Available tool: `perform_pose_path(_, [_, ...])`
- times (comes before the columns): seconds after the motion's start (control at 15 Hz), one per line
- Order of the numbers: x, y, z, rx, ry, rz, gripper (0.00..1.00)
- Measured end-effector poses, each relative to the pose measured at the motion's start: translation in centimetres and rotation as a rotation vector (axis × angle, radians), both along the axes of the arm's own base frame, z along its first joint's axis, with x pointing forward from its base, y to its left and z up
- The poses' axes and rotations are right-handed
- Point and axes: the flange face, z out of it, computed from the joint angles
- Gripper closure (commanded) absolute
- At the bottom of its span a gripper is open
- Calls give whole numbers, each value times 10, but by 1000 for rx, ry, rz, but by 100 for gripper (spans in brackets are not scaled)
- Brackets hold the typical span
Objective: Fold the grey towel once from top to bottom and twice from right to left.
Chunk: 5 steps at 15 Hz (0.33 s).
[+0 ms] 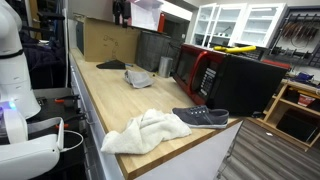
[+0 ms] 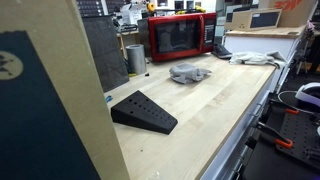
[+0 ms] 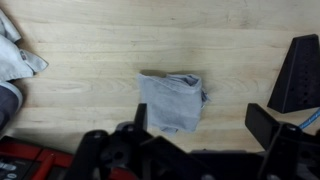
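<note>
We find the grey towel (image 3: 172, 102) lying on the wooden counter (image 3: 90, 40) as a small, compact, roughly square packet. It sits directly below the wrist camera. In both exterior views it lies near the middle of the counter, between the black wedge (image 2: 143, 112) and the red microwave (image 2: 180, 37), and well apart from the cream towel (image 1: 148, 130) and the sneaker (image 1: 200, 117) at the far end. The gripper (image 3: 200, 120) is open, with its jaws spread wide and nothing held between them. One finger shows over the packet's left edge in the wrist view, but it does not touch the cloth. Layered edges show along the packet's right side, so we judge the cloth is doubled over more than once. The exact number of layers is too small for us to read. Given how little area it now covers, we judge the folding to be at or close to its end. What may be left is at most a last fold or some tidying, since the right edge looks slightly uneven and one corner sticks out a little. Counting what we can see, there is one grey towel, one cream towel, one sneaker, one black wedge and one microwave. There is also one metal cup (image 2: 135, 57) beside the microwave, and one gripper.
</note>
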Motion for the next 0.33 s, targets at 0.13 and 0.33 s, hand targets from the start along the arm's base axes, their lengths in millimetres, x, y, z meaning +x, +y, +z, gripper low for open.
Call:
perform_pose_path(0.13, [2,0,-2,2,10,-6,0])
perform_pose_path(0.33, [2,0,-2,2,11,-6,0])
